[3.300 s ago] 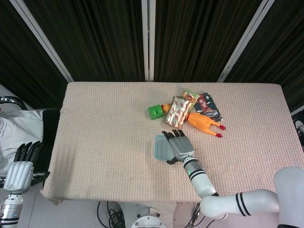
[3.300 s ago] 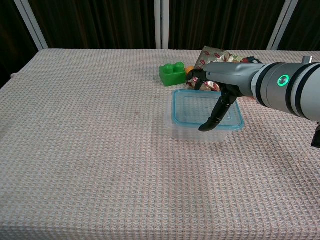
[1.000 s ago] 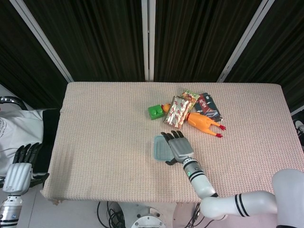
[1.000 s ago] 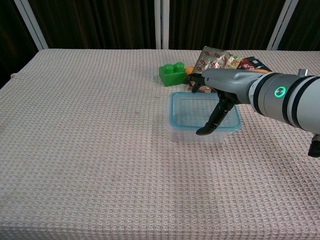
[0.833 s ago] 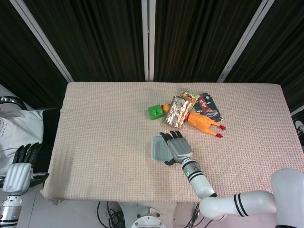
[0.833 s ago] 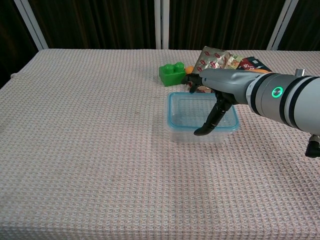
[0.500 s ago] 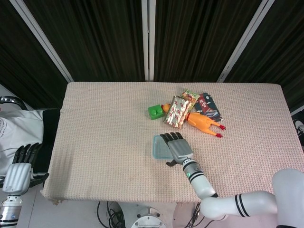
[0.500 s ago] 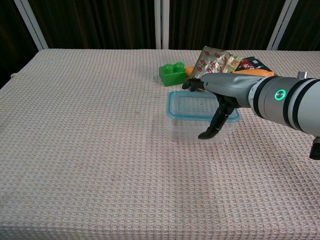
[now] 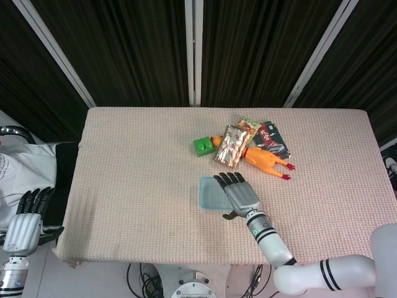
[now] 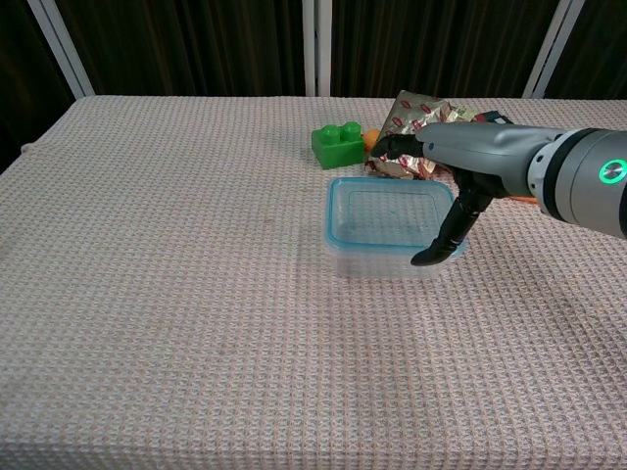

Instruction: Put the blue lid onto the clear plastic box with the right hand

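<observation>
We see the blue lid (image 10: 386, 216) lying flat on top of the clear plastic box (image 10: 377, 258), near the middle of the table (image 9: 136, 180) on its woven cloth. The right hand (image 10: 446, 186) hovers over the right-hand edge of the lid, palm down, its fingers (image 10: 387, 149) stretched out toward the far side and its thumb (image 10: 443, 239) hanging down by the near right corner of the box — it grips nothing, though we cannot tell whether the thumb tip touches the lid's rim. In the head view the same hand (image 9: 239, 194) covers the right part of the lid (image 9: 209, 194).

Behind the box we find a green toy brick (image 10: 338, 144), and to its right a pile of snack packets (image 9: 231, 145) with an orange rubber chicken (image 9: 267, 161) beside them.

The left hand (image 9: 28, 220) hangs off the table's left side — fingers straight and slightly apart, holding nothing.
</observation>
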`<move>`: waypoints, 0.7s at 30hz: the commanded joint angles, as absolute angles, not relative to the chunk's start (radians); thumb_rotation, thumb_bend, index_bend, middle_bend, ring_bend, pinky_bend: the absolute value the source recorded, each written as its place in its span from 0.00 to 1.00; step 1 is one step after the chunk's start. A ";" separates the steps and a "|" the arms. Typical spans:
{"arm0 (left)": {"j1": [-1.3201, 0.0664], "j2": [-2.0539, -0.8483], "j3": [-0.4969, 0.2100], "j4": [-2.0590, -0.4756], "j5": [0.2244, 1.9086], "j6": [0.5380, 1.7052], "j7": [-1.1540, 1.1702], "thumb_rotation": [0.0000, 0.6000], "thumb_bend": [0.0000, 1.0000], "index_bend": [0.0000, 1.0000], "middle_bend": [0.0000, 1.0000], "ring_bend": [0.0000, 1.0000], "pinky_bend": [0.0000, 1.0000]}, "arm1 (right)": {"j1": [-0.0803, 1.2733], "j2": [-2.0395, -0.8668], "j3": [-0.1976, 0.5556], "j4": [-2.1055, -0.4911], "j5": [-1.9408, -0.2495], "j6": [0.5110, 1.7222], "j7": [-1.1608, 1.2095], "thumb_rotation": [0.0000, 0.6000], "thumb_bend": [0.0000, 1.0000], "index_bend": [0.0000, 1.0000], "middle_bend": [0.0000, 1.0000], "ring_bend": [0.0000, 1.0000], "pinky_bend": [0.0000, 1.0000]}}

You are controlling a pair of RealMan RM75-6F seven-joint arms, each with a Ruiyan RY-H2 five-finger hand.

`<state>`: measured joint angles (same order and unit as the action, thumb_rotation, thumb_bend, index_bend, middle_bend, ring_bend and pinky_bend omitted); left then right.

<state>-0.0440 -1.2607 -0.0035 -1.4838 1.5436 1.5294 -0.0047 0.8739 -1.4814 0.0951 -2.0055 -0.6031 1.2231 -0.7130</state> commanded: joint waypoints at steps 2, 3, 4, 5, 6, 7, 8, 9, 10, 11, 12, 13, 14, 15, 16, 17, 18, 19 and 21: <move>-0.044 -1.262 -0.003 -1.488 1.545 1.530 0.000 1.00 0.14 0.07 0.05 0.00 0.00 | 0.839 -1.447 0.045 -2.048 -0.683 1.222 -0.693 1.00 0.03 0.00 0.13 0.00 0.00; -0.044 -1.262 -0.002 -1.488 1.546 1.530 0.001 1.00 0.14 0.07 0.05 0.00 0.00 | 0.834 -1.445 0.036 -2.049 -0.692 1.216 -0.690 1.00 0.03 0.00 0.15 0.00 0.00; -0.043 -1.263 -0.001 -1.489 1.546 1.530 0.003 1.00 0.14 0.07 0.05 0.00 0.00 | 0.827 -1.443 0.024 -2.050 -0.704 1.210 -0.686 1.00 0.03 0.00 0.16 0.00 0.00; -0.042 -1.263 -0.001 -1.489 1.545 1.530 0.003 1.00 0.14 0.07 0.05 0.00 0.00 | 0.822 -1.442 0.016 -2.048 -0.712 1.208 -0.684 1.00 0.03 0.00 0.16 0.00 0.00; -0.041 -1.263 -0.001 -1.489 1.544 1.530 0.004 1.00 0.14 0.07 0.05 0.00 0.00 | 0.817 -1.441 0.010 -2.046 -0.719 1.208 -0.681 1.00 0.03 0.00 0.17 0.00 0.00; -0.040 -1.263 -0.001 -1.490 1.543 1.531 0.004 1.00 0.14 0.07 0.05 0.00 0.00 | 0.810 -1.440 0.002 -2.043 -0.727 1.207 -0.679 1.00 0.03 0.00 0.18 0.00 0.00; -0.040 -1.263 -0.001 -1.490 1.542 1.531 0.004 1.00 0.14 0.07 0.05 0.00 0.00 | 0.806 -1.439 -0.003 -2.041 -0.731 1.207 -0.678 1.00 0.03 0.00 0.18 0.00 0.00; -0.039 -1.263 0.000 -1.489 1.543 1.531 0.004 1.00 0.14 0.07 0.05 0.00 0.00 | 0.802 -1.439 -0.007 -2.038 -0.733 1.206 -0.677 1.00 0.03 0.00 0.18 0.00 0.00; -0.039 -1.264 0.000 -1.489 1.544 1.532 0.005 1.00 0.14 0.07 0.05 0.00 0.00 | 0.798 -1.438 -0.011 -2.035 -0.736 1.206 -0.676 1.00 0.03 0.00 0.19 0.00 0.00; -0.039 -1.264 0.000 -1.489 1.544 1.532 0.005 1.00 0.14 0.07 0.05 0.00 0.00 | 0.794 -1.437 -0.013 -2.033 -0.737 1.206 -0.675 1.00 0.03 0.00 0.19 0.00 0.00; -0.039 -1.264 0.000 -1.489 1.545 1.532 0.005 1.00 0.14 0.07 0.05 0.00 0.00 | 0.791 -1.437 -0.014 -2.031 -0.739 1.206 -0.675 1.00 0.03 0.00 0.19 0.00 0.00; -0.040 -1.264 0.000 -1.489 1.545 1.532 0.006 1.00 0.14 0.07 0.05 0.00 0.00 | 0.789 -1.436 -0.016 -2.030 -0.741 1.207 -0.676 1.00 0.03 0.00 0.19 0.00 0.00; -0.040 -1.265 0.000 -1.489 1.545 1.532 0.006 1.00 0.14 0.07 0.05 0.00 0.00 | 0.785 -1.436 -0.018 -2.029 -0.744 1.208 -0.677 1.00 0.03 0.00 0.19 0.00 0.00; -0.039 -1.265 0.000 -1.490 1.545 1.532 0.006 1.00 0.14 0.07 0.05 0.00 0.00 | 0.782 -1.435 -0.020 -2.029 -0.746 1.209 -0.678 1.00 0.03 0.00 0.19 0.00 0.00; -0.039 -1.265 -0.001 -1.490 1.545 1.532 0.005 1.00 0.14 0.07 0.05 0.00 0.00 | 0.779 -1.433 -0.021 -2.030 -0.747 1.209 -0.679 1.00 0.03 0.00 0.19 0.00 0.00; -0.039 -1.266 -0.001 -1.489 1.544 1.532 0.005 1.00 0.14 0.07 0.05 0.00 0.00 | 0.776 -1.432 -0.022 -2.029 -0.749 1.209 -0.678 1.00 0.03 0.00 0.19 0.00 0.00; -0.038 -1.266 -0.001 -1.489 1.543 1.532 0.006 1.00 0.14 0.07 0.05 0.00 0.00 | 0.774 -1.431 -0.021 -2.029 -0.749 1.208 -0.676 1.00 0.03 0.00 0.19 0.00 0.00; -0.039 -1.266 0.000 -1.489 1.543 1.531 0.006 1.00 0.14 0.07 0.05 0.00 0.00 | 0.772 -1.430 -0.020 -2.027 -0.748 1.207 -0.675 1.00 0.03 0.00 0.19 0.00 0.00; -0.039 -1.267 0.000 -1.488 1.545 1.530 0.005 1.00 0.14 0.07 0.05 0.00 0.00 | 0.770 -1.431 -0.017 -2.021 -0.745 1.201 -0.674 1.00 0.03 0.00 0.19 0.00 0.00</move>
<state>-0.0387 -1.2670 0.0004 -1.4881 1.5444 1.5301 0.0056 0.7712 -1.4305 -0.0182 -2.0234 -0.7464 1.2027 -0.6750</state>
